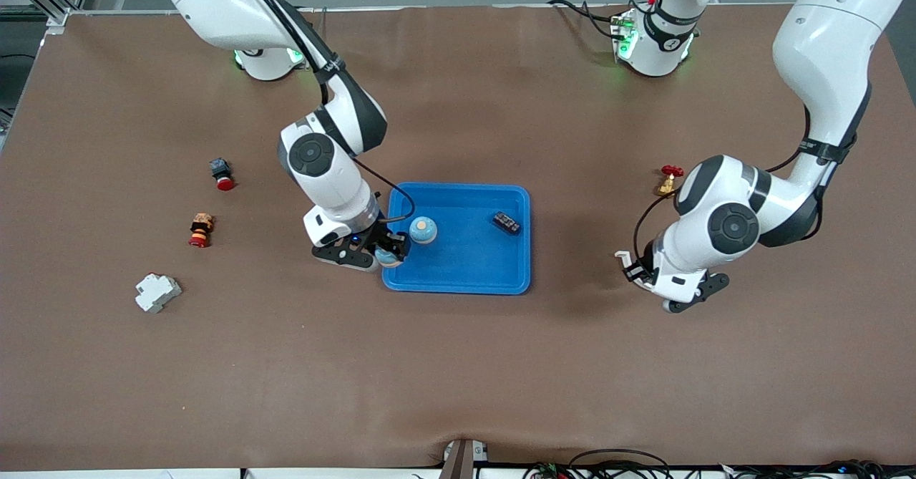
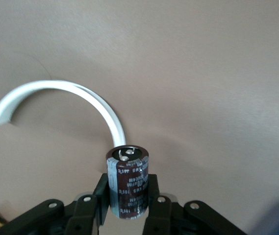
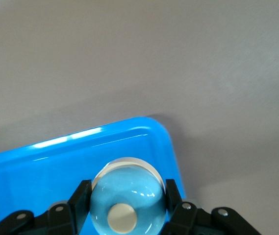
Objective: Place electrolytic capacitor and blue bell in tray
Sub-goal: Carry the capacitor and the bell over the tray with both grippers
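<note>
The brown table [image 1: 458,364] carries the bright-blue tray [image 1: 465,264] near its middle, the largest item on it. Inside the tray a light-blue bell [image 1: 423,230] with a pale button sits close to the rim at the right arm's end, and a small black component [image 1: 506,222] lies toward the left arm's end of the tray.

The right gripper [image 1: 387,253] hangs over the tray's corner nearest the front camera at the right arm's end, its fingers [image 3: 80,196] clamped on a second blue bell [image 3: 126,203], dome and white button facing the wrist camera; the tray rim lies just under it.

The left gripper [image 1: 662,294] hangs over bare table well apart from the tray, toward the left arm's end. Its fingers [image 2: 155,196] are closed on the electrolytic capacitor [image 2: 128,180], a dark brown can with a black top. A rigid white hook [image 2: 70,95] curves over the table beside it.

Near that arm a small brass valve with a red handle [image 1: 669,180] stands on the table. At the right arm's end lie a white breaker [image 1: 157,292], a red-and-orange push-button [image 1: 201,230] and a black switch with a red cap [image 1: 222,173], all well clear of the tray.
</note>
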Controlling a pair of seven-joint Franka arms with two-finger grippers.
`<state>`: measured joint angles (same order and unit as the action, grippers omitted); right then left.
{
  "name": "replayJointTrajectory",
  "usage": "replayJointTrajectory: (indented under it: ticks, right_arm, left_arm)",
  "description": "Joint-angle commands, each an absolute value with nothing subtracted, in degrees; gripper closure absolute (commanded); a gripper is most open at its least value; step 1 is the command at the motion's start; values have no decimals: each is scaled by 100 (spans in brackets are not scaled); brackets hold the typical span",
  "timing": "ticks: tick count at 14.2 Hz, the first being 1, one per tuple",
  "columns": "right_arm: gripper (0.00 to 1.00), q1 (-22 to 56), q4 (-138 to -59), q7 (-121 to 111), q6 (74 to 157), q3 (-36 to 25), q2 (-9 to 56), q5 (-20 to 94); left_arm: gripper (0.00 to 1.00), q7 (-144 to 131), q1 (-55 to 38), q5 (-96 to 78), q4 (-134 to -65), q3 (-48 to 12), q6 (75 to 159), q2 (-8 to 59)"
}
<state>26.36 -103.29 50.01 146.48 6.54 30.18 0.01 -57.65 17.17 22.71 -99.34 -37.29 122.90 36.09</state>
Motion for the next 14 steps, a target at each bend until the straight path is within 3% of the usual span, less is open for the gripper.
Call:
replayJointTrajectory:
  ticks: [1,11,14]
  right_arm:
    - [100,2856,-9739,5544,14581,633,3515,79]
    - [100,3085,-9519,5854,14809,554,4095,-44]
    - [100,3076,-9475,5854,14810,519,4192,-193]
  left_arm:
    - [99,-6265,1451,2188,-9713,-3709,12164,3744]
    - [99,-8190,89,2232,-8913,-3648,12173,4104]
    - [99,-8472,-411,2224,-8693,-3368,12173,4236]
